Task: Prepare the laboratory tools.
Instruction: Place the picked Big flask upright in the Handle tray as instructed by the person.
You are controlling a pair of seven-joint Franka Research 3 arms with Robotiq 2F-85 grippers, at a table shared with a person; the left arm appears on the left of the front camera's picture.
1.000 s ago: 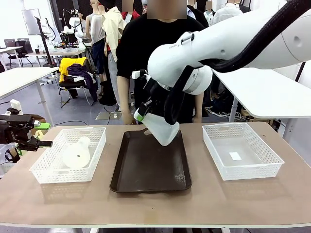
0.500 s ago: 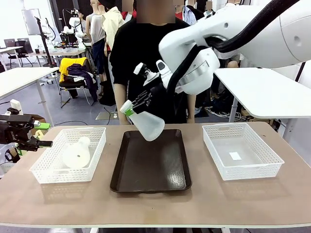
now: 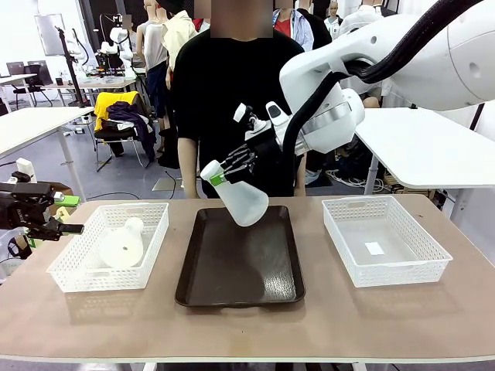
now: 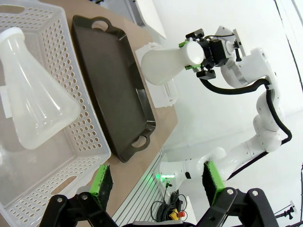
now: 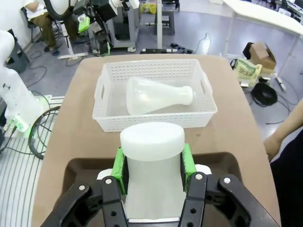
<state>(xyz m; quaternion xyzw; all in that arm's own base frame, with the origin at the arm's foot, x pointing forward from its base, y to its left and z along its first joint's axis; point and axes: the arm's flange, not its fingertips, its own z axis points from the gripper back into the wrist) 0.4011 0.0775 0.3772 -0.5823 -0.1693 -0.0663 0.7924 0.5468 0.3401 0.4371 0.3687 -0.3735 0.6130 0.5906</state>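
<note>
One frosted-white conical flask [image 3: 247, 204] hangs tilted above the far part of the dark brown tray [image 3: 240, 270], its neck pointing left. My right gripper [image 3: 219, 178] is shut on that neck; in the right wrist view the green pads [image 5: 118, 166] clamp the neck [image 5: 151, 161] just under the rim. A second flask [image 3: 122, 244] lies on its side in the left white basket [image 3: 74, 280]. My left gripper [image 3: 68, 227] stands open beside that basket's left wall, off the table edge; its wrist view looks down on the lying flask [image 4: 33, 106] past its green fingertips [image 4: 102, 182].
A second white mesh basket [image 3: 433, 267] stands at the right with a small white slip inside. A person in black stands at the far side of the table, just behind the tray. The table's front strip is bare.
My right arm has lifted and turned, tipping the held flask so its neck points left, slightly higher over the tray. The left arm and the lying flask are unmoved.
</note>
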